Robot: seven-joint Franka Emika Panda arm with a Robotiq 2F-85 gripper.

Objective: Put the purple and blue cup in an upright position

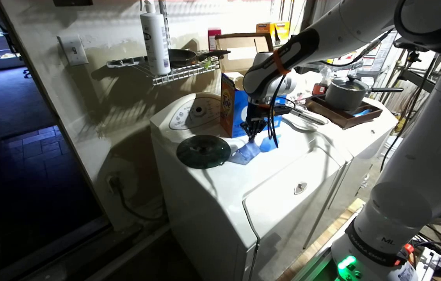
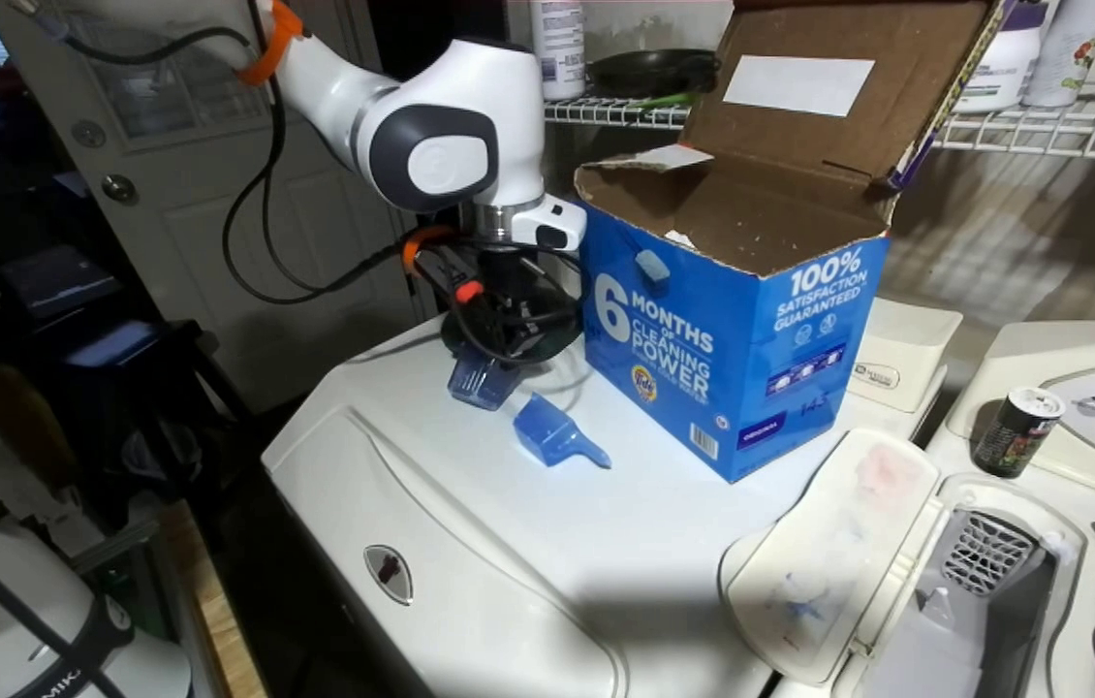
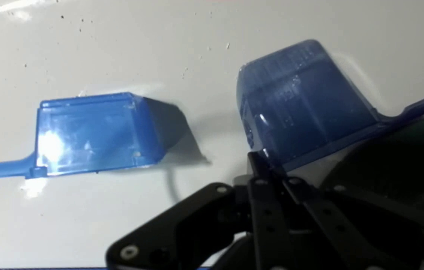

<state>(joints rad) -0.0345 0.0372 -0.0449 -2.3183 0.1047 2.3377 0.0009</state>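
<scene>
Two translucent plastic scoop cups with handles are on the white washer top [image 1: 205, 187]. The darker, purplish-blue one fits the purple and blue cup [image 3: 302, 101]. It is tilted on its side, its rim toward the lower right in the wrist view, and it shows in both exterior views [image 1: 246, 153] [image 2: 483, 378]. My gripper [image 3: 266, 163] is shut on its wall near a rim corner, one fingertip outside, the other seen through the plastic. I cannot tell whether the cup touches the washer. The bright blue cup [image 3: 88, 135] [image 2: 552, 431] lies apart from the gripper.
A dark green round disc [image 1: 203, 151] lies beside the held cup. A large blue carton [image 2: 673, 339] with an open lid stands close behind. An open dispenser lid [image 2: 829, 562] is on the washer. A wire shelf [image 1: 185, 74] is on the wall above.
</scene>
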